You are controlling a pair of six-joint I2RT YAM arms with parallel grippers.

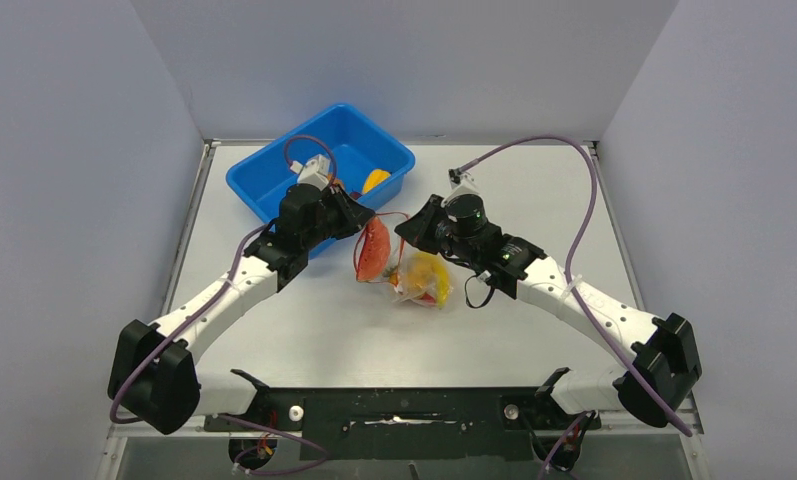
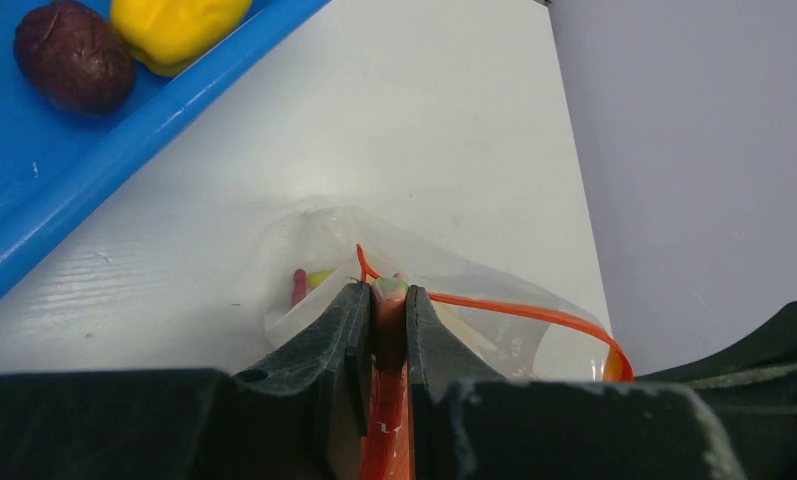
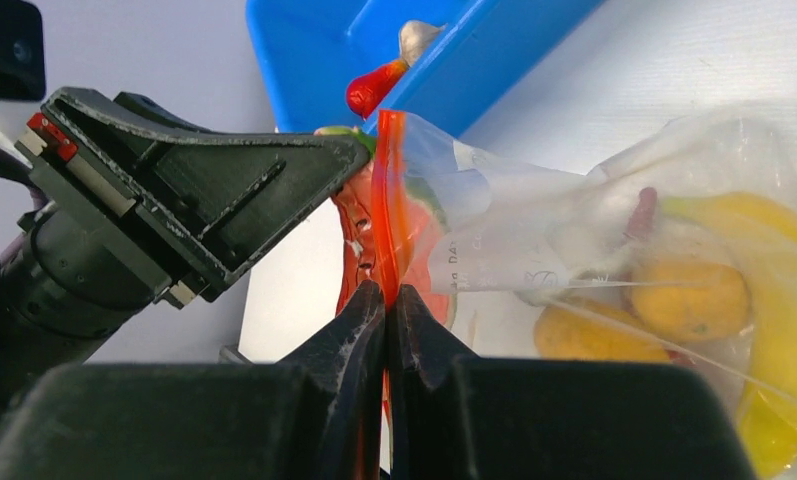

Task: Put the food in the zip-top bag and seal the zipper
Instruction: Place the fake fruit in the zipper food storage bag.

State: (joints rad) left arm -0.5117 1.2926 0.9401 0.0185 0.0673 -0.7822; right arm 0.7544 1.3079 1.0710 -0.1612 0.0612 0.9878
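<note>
Pinches come first: my right gripper (image 3: 386, 295) clamps the zipper and my left gripper (image 2: 384, 300) a watermelon slice, the bag held open, I judge, for loading. The zip-top bag (image 1: 426, 282), food (image 3: 689, 298) inside, lies mid-table, with the blue tub (image 1: 274, 178) at eleven o'clock beyond.

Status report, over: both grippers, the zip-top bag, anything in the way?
Left gripper shut on red food piece. Right gripper shut on zipper. The zip-top bag unsealed, banana inside. No obstacle seen.
</note>
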